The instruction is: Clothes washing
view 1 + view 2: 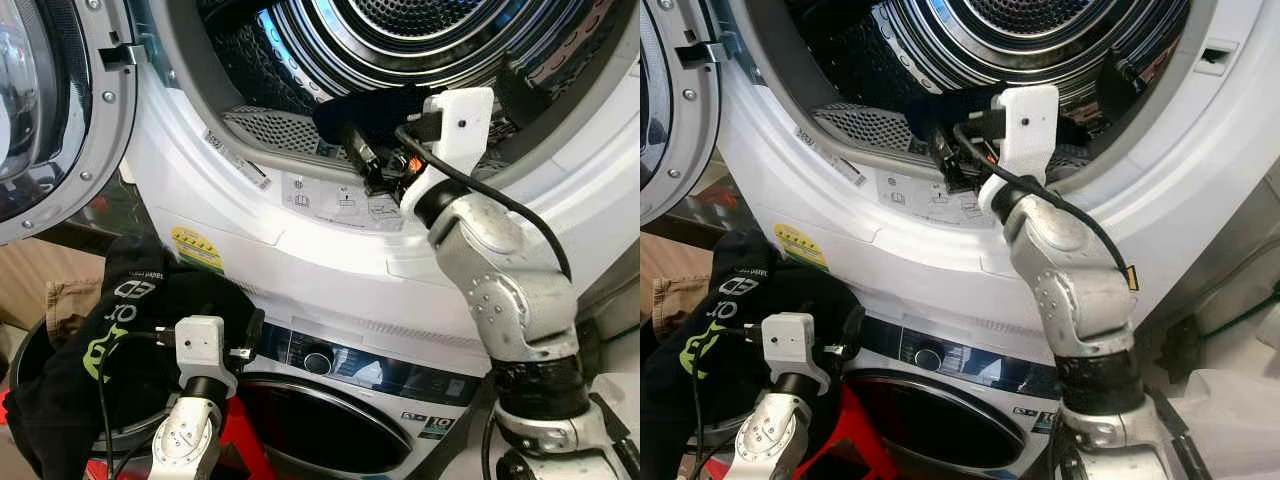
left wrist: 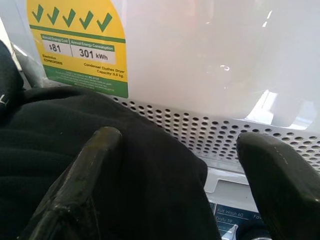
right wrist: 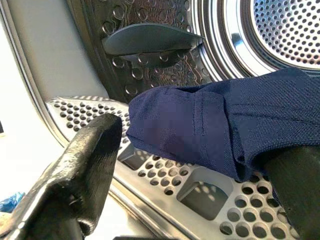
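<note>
**Right gripper at the upper drum mouth with navy garment; left gripper at the black garment below**

The landmark is the upper drum (image 1: 400,30), the steel drum of the top machine in a stacked pair, its round door (image 1: 50,110) swung open to the robot's left.

The right gripper (image 3: 200,165) reaches over the white door ring (image 1: 300,190) into the mouth of the upper drum. Its fingers (image 3: 80,165) stand apart. A navy garment (image 3: 235,120) lies between them, its folded edge hanging above the perforated lint-filter grille (image 3: 165,175) at the bottom of the drum mouth. The garment touches the far finger and stands clear of the near one; whether it is pinched cannot be told. A dark paddle (image 3: 150,40) sits on the drum wall beyond the garment.

The left gripper (image 2: 175,170) is well below the upper drum, in front of the lower machine. Its fingers (image 2: 85,175) are spread open. A black garment (image 1: 110,330) with green and white print lies bunched against one finger and partly between the two; the other finger is clear of it. This garment drapes over the rim of a dark basket (image 1: 25,350) to the left of the lower machine.

Directly below the upper drum sit a yellow energy label (image 1: 197,248), a perforated strip and the lower machine's control panel with a round dial (image 1: 318,360). Beneath the panel is the lower door (image 1: 320,420).
</note>
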